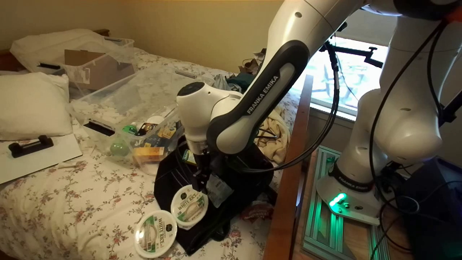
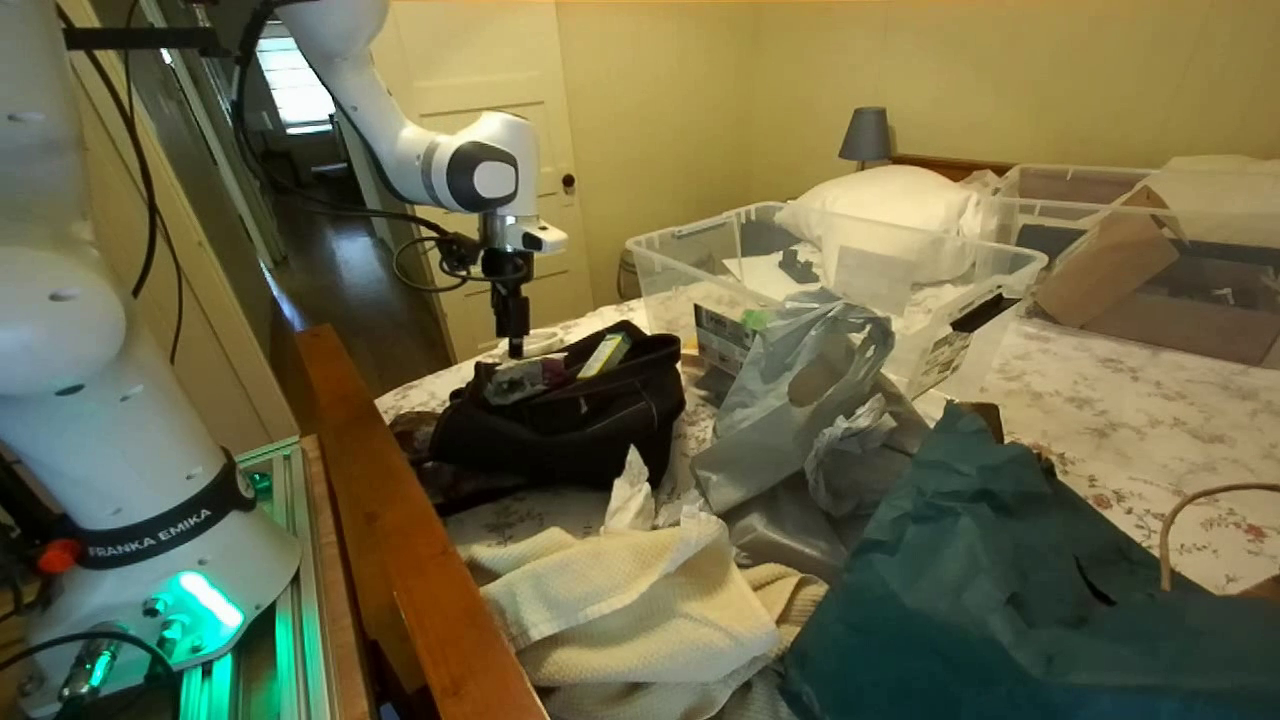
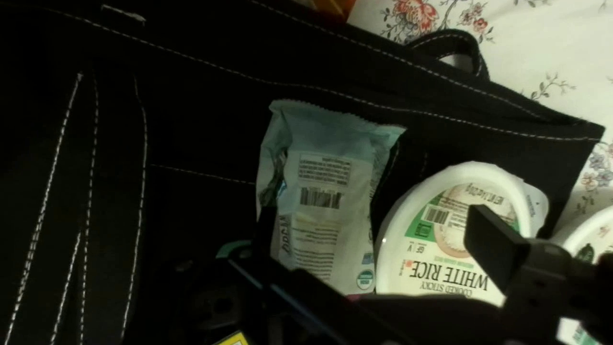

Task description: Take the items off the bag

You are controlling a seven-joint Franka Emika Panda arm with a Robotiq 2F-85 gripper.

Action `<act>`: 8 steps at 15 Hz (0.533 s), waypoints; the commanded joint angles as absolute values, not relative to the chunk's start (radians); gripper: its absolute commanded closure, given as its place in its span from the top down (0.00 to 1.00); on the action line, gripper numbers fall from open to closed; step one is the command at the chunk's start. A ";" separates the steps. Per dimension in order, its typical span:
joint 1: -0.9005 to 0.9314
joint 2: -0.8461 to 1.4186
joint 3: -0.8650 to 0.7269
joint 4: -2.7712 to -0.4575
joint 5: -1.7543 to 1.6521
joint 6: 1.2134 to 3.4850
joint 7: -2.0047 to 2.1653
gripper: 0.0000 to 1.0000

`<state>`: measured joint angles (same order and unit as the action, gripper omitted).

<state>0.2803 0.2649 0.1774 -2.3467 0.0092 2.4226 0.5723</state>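
Across the views I count one gripper (image 3: pixel 382 234) of my own, one black bag (image 2: pixel 560 430), two rice bowls (image 1: pixel 156 234) (image 1: pixel 189 206), one pouch (image 3: pixel 325 201), one yellow packet (image 2: pixel 605 355), one red packet (image 1: pixel 259 213), two bins (image 1: pixel 99 127) (image 1: pixel 49 66), one white board (image 1: pixel 39 160), one bed (image 1: pixel 65 206) and one lamp (image 2: pixel 865 135).

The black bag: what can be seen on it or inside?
A rice bowl lies on the black bag; a packet and a yellow box show at its opening. Its sides cover the deeper inside.
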 commanded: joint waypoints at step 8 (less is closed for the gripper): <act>0.341 0.385 0.104 -2.262 -0.051 2.404 0.692 0.42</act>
